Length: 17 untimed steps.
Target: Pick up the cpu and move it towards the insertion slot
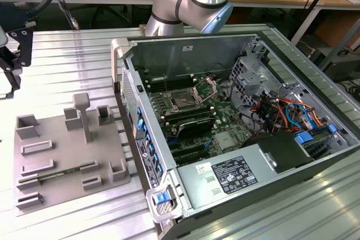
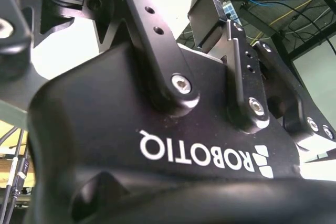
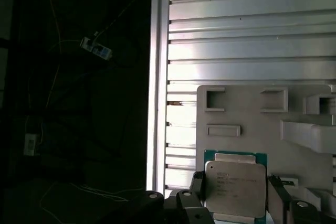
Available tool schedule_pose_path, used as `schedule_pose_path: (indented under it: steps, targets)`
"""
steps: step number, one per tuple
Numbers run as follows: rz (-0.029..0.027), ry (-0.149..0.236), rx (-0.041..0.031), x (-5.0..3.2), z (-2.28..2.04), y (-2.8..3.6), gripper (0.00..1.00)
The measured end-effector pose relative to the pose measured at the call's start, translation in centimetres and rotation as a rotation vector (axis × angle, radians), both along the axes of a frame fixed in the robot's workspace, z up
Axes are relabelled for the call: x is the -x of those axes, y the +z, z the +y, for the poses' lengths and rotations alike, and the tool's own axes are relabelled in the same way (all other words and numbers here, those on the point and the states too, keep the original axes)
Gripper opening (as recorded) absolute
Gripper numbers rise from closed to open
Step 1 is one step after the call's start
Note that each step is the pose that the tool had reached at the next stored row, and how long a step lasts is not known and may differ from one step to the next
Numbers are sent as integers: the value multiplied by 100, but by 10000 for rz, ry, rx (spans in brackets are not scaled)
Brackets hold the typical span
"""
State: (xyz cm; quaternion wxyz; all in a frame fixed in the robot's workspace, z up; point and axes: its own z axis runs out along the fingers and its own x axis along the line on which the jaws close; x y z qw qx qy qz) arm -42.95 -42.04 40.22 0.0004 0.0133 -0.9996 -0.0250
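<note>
Exterior view: black gripper (image 1: 10, 66) sits at the exterior view's left edge, over the ribbed aluminium table (image 1: 67, 66) and near the grey plastic fixture plate (image 1: 62, 155). The square silver-framed insertion slot (image 1: 183, 103), dark centre, retention plate hinged up, is inside the open desktop computer case (image 1: 185, 54), well apart from the gripper.
Second wrist view: the gripper's black link bars (image 2: 157, 40), close up.
First wrist view: flat square cpu (image 3: 234, 184), silvery top with green rim, pinched between the fingers (image 3: 197, 181), above the fixture plate.

A ribbed metal table (image 1: 67, 60) carries a grey fixture plate (image 1: 62, 155) on the exterior view's left, with an open computer case (image 1: 185, 49) just beside it.
</note>
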Motion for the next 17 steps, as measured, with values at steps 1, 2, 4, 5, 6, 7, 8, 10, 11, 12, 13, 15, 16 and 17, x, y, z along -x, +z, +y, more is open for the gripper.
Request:
schedule_pose_path:
  steps: [1,2,4,5,6,7,8,10,11,12,13,15,16,17]
  targets:
    - [0,0,0,0,0,2,55]
    - [1,0,0,0,0,6,55]
    - [0,0,-1,0,0,14,55]
    - [-1,0,0,0,0,17,55]
    - [0,0,0,0,0,20,55]
    - [0,0,0,0,0,23,55]
    - [0,0,0,0,0,26,55]
    - [1,0,0,0,0,35,55]
    - [0,0,0,0,0,39,55]
    - [0,0,0,0,0,41,55]
    - [0,0,0,0,0,45,55]
    - [1,0,0,0,0,54,55]
    - [0,0,0,0,0,57,55]
    - [0,0,0,0,0,61,55]
